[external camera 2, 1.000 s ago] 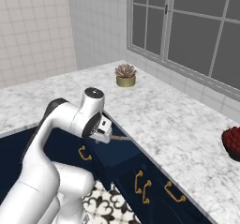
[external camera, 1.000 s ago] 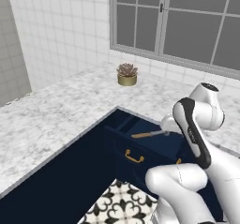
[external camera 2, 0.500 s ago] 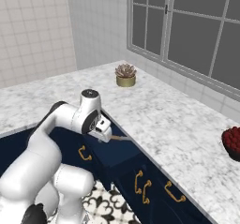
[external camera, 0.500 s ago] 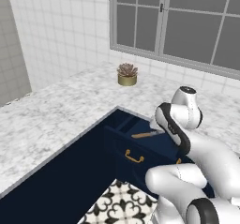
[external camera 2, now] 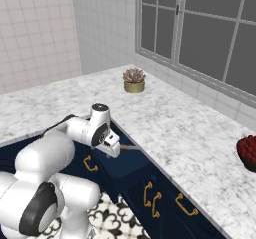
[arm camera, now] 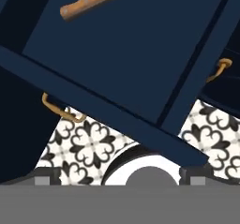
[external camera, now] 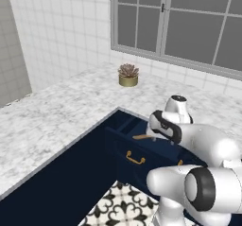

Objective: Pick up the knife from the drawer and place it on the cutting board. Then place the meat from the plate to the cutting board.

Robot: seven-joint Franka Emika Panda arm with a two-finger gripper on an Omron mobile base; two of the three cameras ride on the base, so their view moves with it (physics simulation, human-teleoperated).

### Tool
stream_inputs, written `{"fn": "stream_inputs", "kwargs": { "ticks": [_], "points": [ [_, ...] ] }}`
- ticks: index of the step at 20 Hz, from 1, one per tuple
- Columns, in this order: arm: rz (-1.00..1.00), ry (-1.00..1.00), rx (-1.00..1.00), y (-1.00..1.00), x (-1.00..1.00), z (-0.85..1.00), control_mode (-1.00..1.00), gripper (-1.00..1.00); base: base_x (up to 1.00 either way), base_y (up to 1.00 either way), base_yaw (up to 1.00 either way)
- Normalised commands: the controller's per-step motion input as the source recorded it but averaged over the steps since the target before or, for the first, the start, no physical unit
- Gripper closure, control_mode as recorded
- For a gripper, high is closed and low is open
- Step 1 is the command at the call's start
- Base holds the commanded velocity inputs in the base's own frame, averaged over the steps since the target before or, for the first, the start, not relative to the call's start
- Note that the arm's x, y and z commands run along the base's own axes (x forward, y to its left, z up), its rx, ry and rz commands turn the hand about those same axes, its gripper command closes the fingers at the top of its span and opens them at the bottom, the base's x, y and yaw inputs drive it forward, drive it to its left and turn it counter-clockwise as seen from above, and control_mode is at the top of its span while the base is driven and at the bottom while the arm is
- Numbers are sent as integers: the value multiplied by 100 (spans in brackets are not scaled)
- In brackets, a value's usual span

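Poised over the pulled-out drawer [arm camera: 122, 45], the robot's gripper [external camera 2: 113, 148] has its two fingers spread wide apart and holds nothing; in the hand view only the dark fingertips [arm camera: 192, 174] peek up at the bottom edge. The hand looks down into the drawer from above, which seems the right stance for a reach toward the knife [arm camera: 89, 2] lying inside. That knife rests flat on the dark navy drawer floor, well away from the fingertips, near the far side of the compartment as the hand camera sees it. Its light wooden handle shows clearly, and the silver blade runs off the upper edge of that view, so the long axis slants across the drawer, not square to its front. In the left base view the knife's handle [external camera: 142, 136] lies just beside the white arm. The drawer front carries a small brass handle [external camera: 135, 159], and patterned floor tiles [arm camera: 91, 143] show below it. On the marble counter [external camera 2: 200, 138] stand a small potted plant [external camera 2: 133, 80] near the window and a dark bowl of red fruit [external camera 2: 247, 151] far to the right.
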Motion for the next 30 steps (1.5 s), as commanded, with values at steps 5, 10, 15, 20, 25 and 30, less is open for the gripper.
{"fn": "stream_inputs", "kwargs": {
  "ticks": [5,10,15,20,25,30],
  "points": [
    [0,6,0,0,30,-46,-100,-100,0,0,0],
    [-2,0,0,0,24,-15,-100,-100,0,0,0],
    [-6,0,0,0,21,-5,-100,-100,0,0,0],
    [-8,0,0,0,9,-34,-100,-100,0,0,0],
    [-8,0,0,0,2,-50,-100,-100,0,0,0],
    [-7,0,0,1,1,-34,-100,-100,0,0,0]
  ]
}}
